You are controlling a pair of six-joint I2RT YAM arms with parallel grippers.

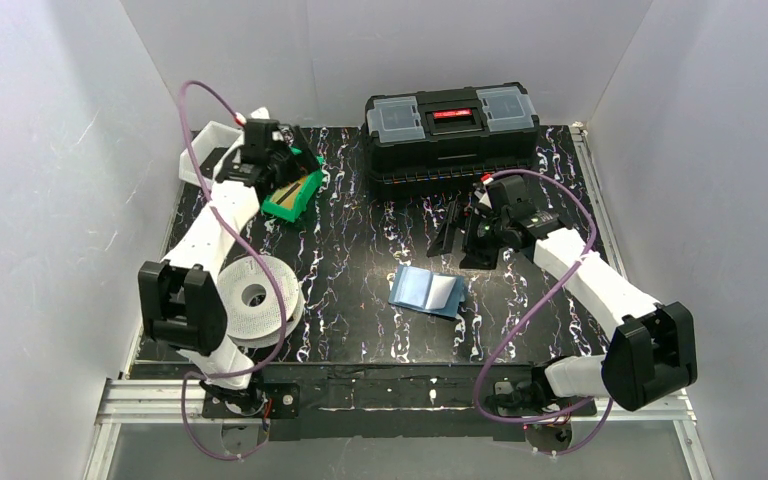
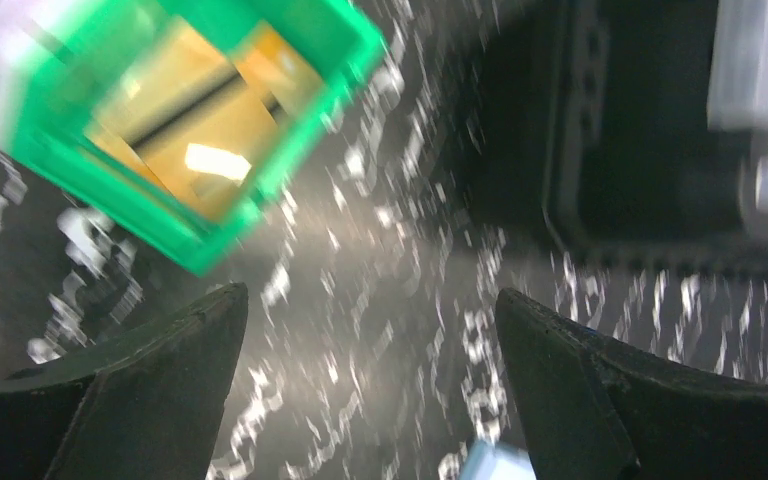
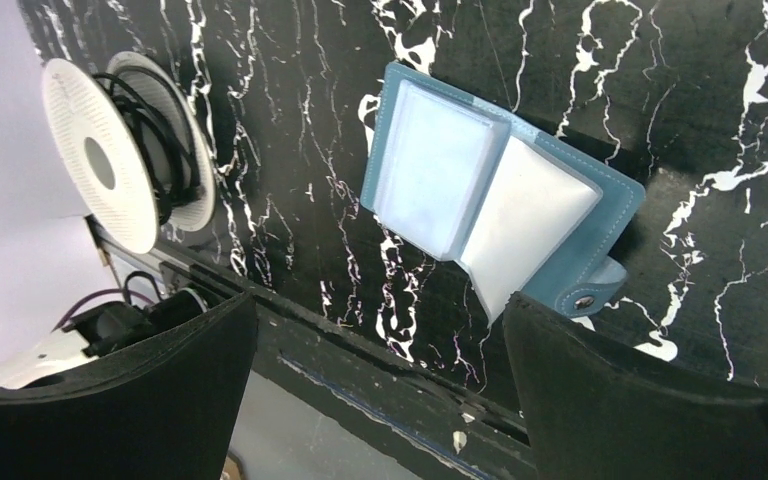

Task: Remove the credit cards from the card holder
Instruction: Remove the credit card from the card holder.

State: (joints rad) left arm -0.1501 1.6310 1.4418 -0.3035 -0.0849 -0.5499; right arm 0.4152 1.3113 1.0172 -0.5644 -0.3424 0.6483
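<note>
Left gripper [image 2: 370, 300]: jaws spread wide, nothing between the two black wedge-shaped fingers, nothing touched. It hangs over the far left part of the bench [image 1: 360, 320], a black top veined with white like marble. The wrist view is blurred.

Small green plastic bin [image 2: 210, 250], rectangular and open-topped, stands near the bench's far left corner. In the left wrist view it lies ahead of the left finger, clear of both. Inside it lie the credit cards [image 2: 200, 130]: thin, flat, orange-tan and glossy. A dark stripe crosses one of them.

Right gripper [image 3: 380, 305]: jaws wide apart, empty, no contact. It hovers over the right-centre of the bench.

The small flat blue folding card holder [image 3: 490, 200] lies open on the bench about midway between the left and right edges, nearer the near edge than the right gripper is. In the right wrist view it sits ahead of the gap between the fingers and apart from both. Its cover is blue with a stitched border. The sleeves inside are pale and translucent, fanned to one side. A short strap at one edge carries a metal snap. Whether any sleeve holds a card, cannot tell.

Large black plastic toolbox [image 1: 452, 125], with two clear-lidded compartments and a red strip on top, stands against the far edge. A white perforated spool [image 1: 255, 295] wound with black cable lies by the near left edge.
</note>
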